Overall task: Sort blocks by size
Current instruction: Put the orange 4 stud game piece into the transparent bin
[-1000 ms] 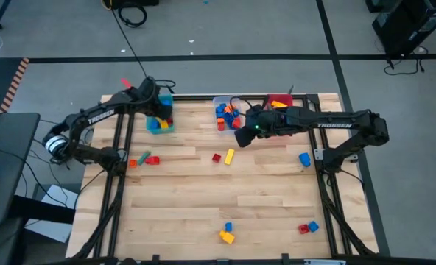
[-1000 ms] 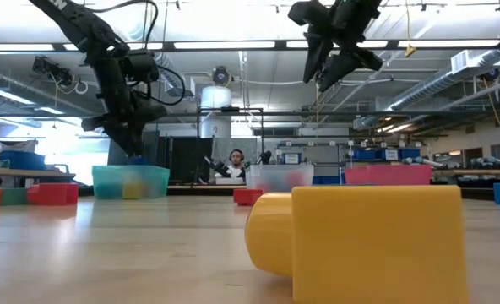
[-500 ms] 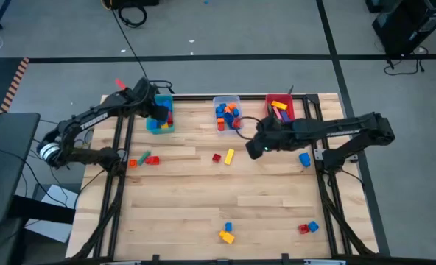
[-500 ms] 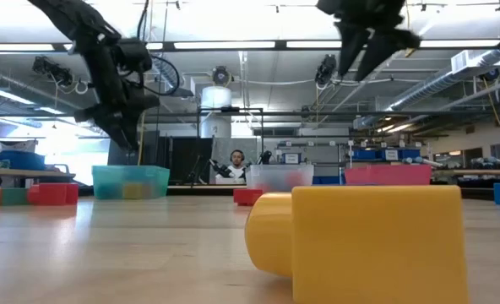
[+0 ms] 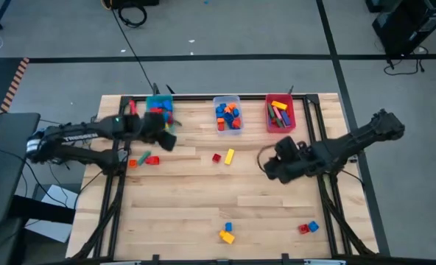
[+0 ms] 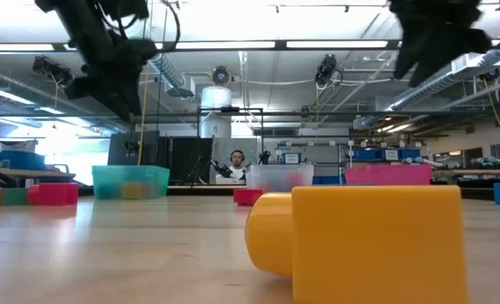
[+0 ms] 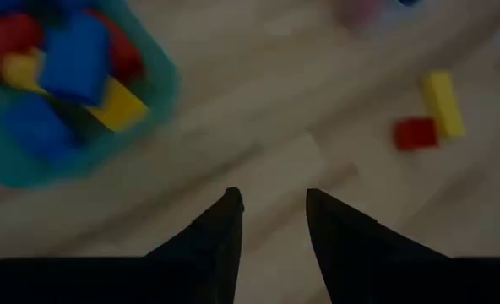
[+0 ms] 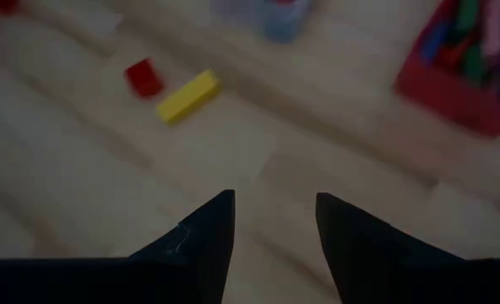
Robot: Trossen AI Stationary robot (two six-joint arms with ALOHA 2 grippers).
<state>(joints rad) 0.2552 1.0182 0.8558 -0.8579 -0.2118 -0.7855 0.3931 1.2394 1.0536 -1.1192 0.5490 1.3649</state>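
Two dark fingers of the right gripper rise from the bottom edge of the frame, tapering to points with a clear gap of bare wood between them; nothing sits in that gap. Behind them spreads the pale wooden table. In the upper left lies a small red block, and just beside it, to its right, a longer yellow block set at a slant. At the upper right corner sits a red bin with coloured pieces inside, blurred. At top centre a clear bin shows, cut off by the frame edge.
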